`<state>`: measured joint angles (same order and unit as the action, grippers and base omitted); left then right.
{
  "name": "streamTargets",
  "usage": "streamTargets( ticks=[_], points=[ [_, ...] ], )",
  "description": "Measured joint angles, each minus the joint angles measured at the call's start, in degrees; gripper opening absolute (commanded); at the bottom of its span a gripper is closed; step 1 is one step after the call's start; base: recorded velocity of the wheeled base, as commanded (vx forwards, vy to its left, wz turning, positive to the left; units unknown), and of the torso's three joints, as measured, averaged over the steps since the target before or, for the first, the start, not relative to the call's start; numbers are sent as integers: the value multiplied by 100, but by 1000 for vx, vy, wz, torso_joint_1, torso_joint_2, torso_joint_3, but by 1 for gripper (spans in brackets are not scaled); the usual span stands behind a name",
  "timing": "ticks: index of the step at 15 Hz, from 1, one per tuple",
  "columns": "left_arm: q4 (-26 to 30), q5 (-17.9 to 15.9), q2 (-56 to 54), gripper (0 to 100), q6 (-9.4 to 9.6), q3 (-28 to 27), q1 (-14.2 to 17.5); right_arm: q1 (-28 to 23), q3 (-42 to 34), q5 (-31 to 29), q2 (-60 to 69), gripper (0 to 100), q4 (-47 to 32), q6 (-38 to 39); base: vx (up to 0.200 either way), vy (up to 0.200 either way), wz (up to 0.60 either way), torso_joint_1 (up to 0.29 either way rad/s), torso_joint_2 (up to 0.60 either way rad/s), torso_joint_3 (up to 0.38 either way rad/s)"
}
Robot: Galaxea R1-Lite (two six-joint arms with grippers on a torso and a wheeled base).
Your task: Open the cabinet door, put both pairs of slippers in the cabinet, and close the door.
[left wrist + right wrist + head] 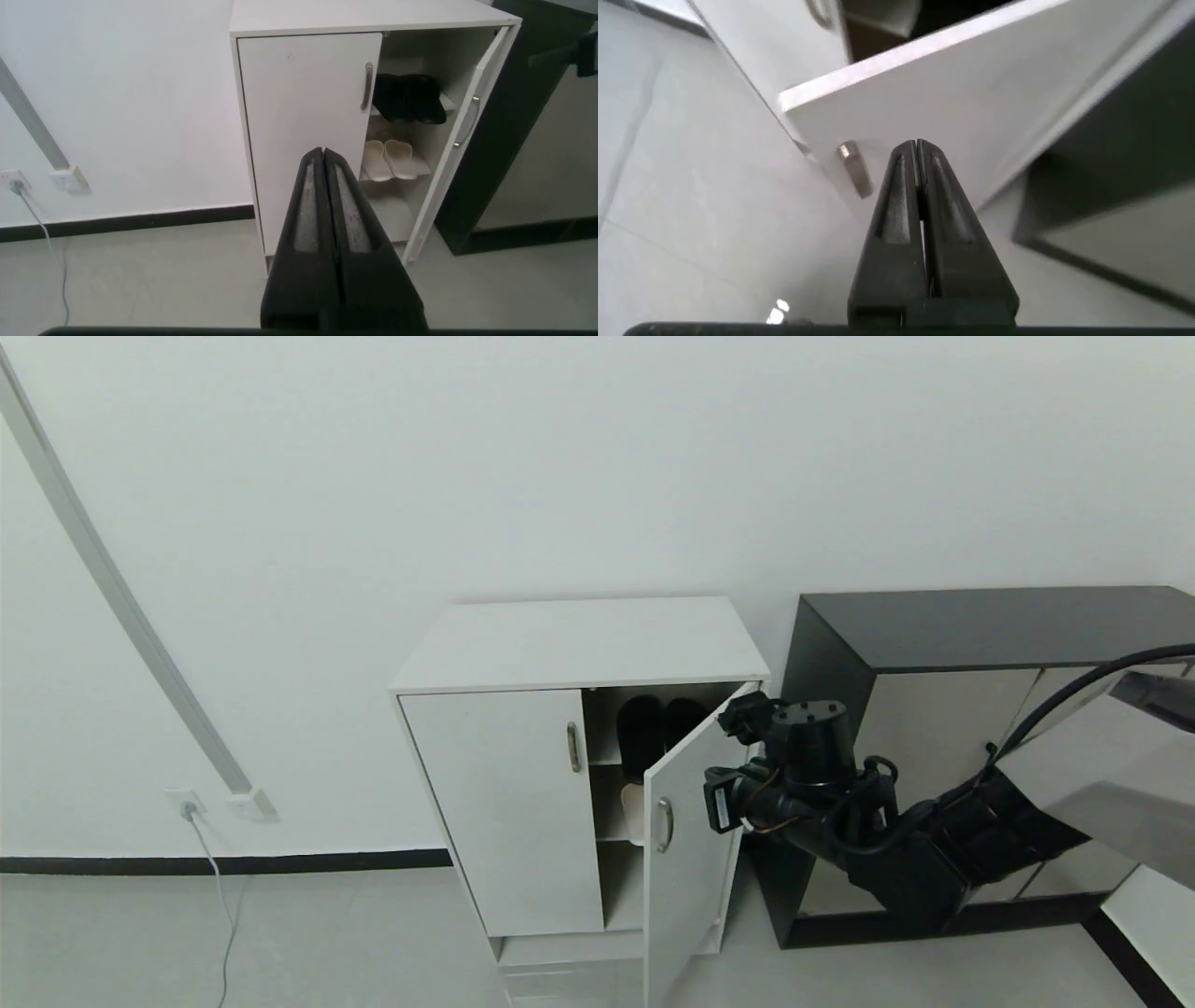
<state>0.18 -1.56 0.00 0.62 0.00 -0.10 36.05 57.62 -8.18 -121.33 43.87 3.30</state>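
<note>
Door (686, 868) looks light and stiff, so I'd shove its flat face with the right end effector (918, 147), closed up empty.

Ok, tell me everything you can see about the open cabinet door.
The open door is a flat white panel, seemingly laminated board, with a vertical metal bar handle near its free edge. It stands upright, hinged at the cabinet's right side, swung partway out. The right gripper, shut, is close by its outer face; contact is unclear.
</note>
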Motion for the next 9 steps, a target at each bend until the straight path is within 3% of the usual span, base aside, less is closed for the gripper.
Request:
streamTargets(
  ticks=[2, 8, 9],
  points=[
    [-2, 0, 0, 0, 4, 0, 0, -16, -252, 77, 11, 0, 187, -2, 0, 0, 0, 0, 0, 0],
    [0, -2, 0, 0, 4, 0, 0, -20, -1083, 224, 105, 0, 900, 2, 200, 0, 0, 0, 2, 5],
    [-2, 0, 0, 0, 0, 0, -1, -17, -1119, 263, 107, 0, 933, 9, 0, 0, 0, 0, 0, 0]
  ],
)
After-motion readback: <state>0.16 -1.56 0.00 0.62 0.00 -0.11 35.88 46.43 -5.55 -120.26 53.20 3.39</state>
